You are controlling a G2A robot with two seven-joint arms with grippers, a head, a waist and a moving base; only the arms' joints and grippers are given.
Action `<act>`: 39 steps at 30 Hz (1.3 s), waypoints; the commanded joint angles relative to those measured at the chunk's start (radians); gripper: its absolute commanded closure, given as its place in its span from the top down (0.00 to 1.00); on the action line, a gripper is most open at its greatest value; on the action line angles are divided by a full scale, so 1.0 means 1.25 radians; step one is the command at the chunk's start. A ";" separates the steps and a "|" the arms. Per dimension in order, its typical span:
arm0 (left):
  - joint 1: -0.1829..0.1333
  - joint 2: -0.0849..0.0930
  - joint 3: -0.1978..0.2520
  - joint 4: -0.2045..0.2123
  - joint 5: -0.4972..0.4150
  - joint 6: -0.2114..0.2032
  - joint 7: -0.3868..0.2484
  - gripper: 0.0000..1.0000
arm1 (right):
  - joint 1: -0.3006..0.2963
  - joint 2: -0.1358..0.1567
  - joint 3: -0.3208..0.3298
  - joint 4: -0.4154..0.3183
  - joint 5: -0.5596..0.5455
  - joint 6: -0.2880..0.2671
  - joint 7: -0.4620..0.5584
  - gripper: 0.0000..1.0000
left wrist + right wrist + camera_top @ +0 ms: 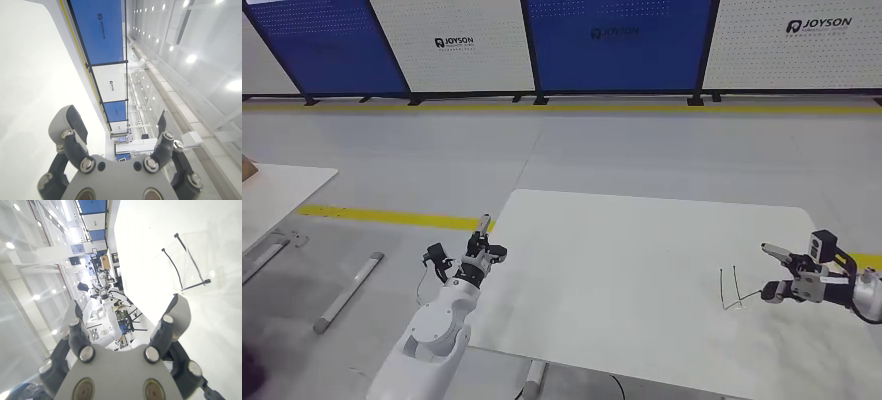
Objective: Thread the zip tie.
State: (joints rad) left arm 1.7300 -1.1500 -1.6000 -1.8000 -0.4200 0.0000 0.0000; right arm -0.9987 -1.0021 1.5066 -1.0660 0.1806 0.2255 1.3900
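The zip ties [174,266] look like thin, matt black plastic. The tabletop [642,270] is white, smooth and faintly sheened. The left hand [119,115] and right hand [125,303] have matt grey metal plates [117,370], shiny steel screws [87,165] and black, finely ribbed rubber pads [77,121].

The top view comes to me evenly and brightly lit. The table [642,270] at the centre reads as flat white with hardly a shadow, and the floor [642,150] toward 12 o'clock is a soft pale grey. In my left wrist view the ceiling lamps [191,58] burn as round hot spots and the table bleaches to pure white. In my right wrist view the lamps flare into streaks, glare washes the table around the zip ties [177,270], and straight lines bow near the edges.
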 commanded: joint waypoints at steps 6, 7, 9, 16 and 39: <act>0.000 0.000 0.000 0.000 0.000 0.000 0.000 1.00 | -0.035 0.051 -0.015 -0.018 0.145 -0.200 0.000 1.00; 0.000 0.000 0.000 0.000 0.000 0.000 0.000 1.00 | -0.030 0.060 -0.032 -0.019 0.155 -0.226 0.000 1.00; 0.000 0.000 0.000 0.000 0.000 0.000 0.000 1.00 | -0.018 0.083 -0.071 -0.001 0.176 -0.268 0.000 1.00; 0.000 0.000 0.000 0.000 0.000 0.000 0.000 1.00 | 0.047 0.155 -0.218 0.060 0.205 -0.355 0.000 1.00; 0.000 0.000 0.000 0.000 0.000 0.000 0.000 1.00 | 0.058 0.214 -0.294 0.005 0.225 -0.452 0.000 1.00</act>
State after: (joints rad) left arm 1.7300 -1.1500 -1.6000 -1.8000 -0.4200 0.0000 0.0000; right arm -0.9356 -0.7396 1.1522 -1.0699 0.4568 -0.3413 1.3900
